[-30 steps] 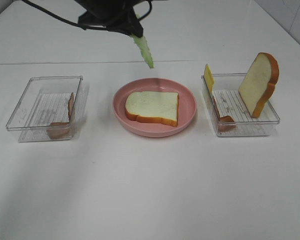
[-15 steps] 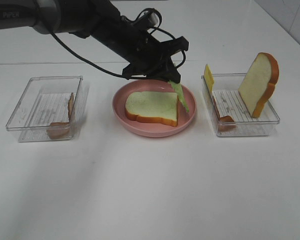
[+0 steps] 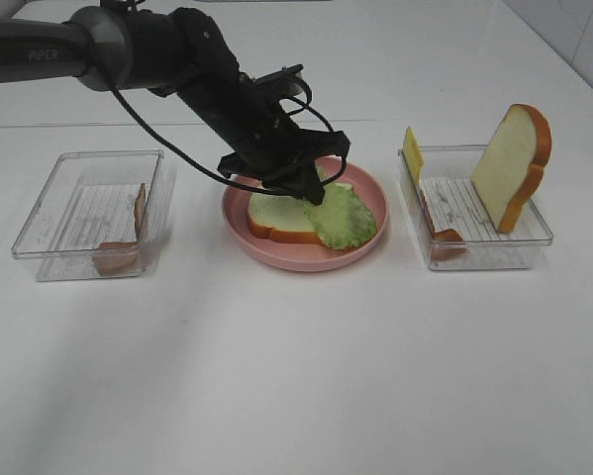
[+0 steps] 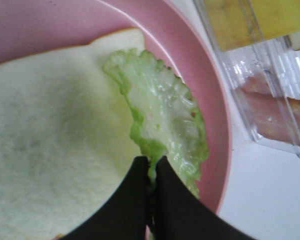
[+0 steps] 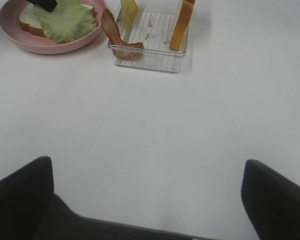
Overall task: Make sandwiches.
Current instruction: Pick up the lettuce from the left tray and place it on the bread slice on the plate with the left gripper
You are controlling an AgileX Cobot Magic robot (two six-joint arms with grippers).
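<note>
Lettuce (image 3: 344,218) sat pinched by one edge in my left gripper (image 4: 152,162), clamped shut. The leaf spread from the tips toward lower right, half over the bread slice (image 3: 274,212) on the pink plate (image 3: 276,259) at frame centre. Right gripper (image 5: 147,170) gaped empty, well apart. Arm lettering (image 3: 49,56) read "PIPER".

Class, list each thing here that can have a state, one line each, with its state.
flat bread: lying on the pink plate, partly covered
lettuce: lying across the flat bread
upright bread: leaning on edge in the right tray
cheese slice: standing on edge in the right tray
bacon strips: one leaning in each tray
left gripper: shut on the lettuce
right gripper: open, empty
</note>
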